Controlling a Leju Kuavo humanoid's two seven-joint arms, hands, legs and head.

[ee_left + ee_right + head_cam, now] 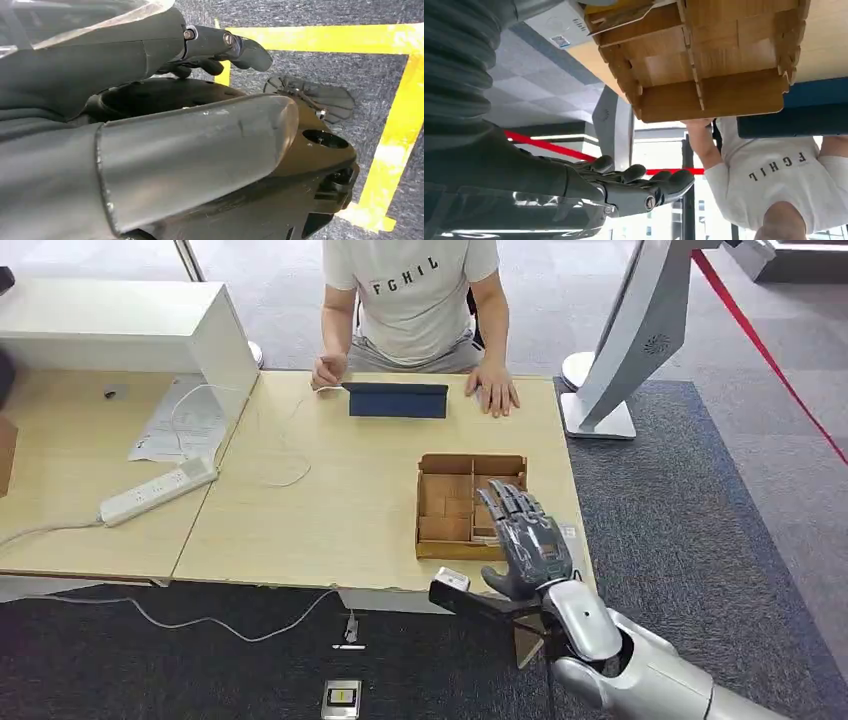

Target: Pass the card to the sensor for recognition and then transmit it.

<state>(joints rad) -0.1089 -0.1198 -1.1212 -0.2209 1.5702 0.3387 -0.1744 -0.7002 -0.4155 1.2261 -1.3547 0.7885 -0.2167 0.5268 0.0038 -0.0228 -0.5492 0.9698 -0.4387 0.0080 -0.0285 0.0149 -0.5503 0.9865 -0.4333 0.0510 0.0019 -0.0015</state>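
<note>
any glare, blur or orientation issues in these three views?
Head view: even light, sharp, soft shadows under the light wooden table. Left wrist view: the left hand fills the near field, blurred; yellow floor tape readable. Right wrist view: upside down, bright backlight washes out behind the right hand; the compartmented wooden tray is sharp.

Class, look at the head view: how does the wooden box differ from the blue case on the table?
The wooden box is light brown, open-topped and split into compartments; the blue case is dark, closed and flat. The box sits near the table's front edge under the right hand; the case lies at the far edge between the person's hands. Both rest on the table.
</note>
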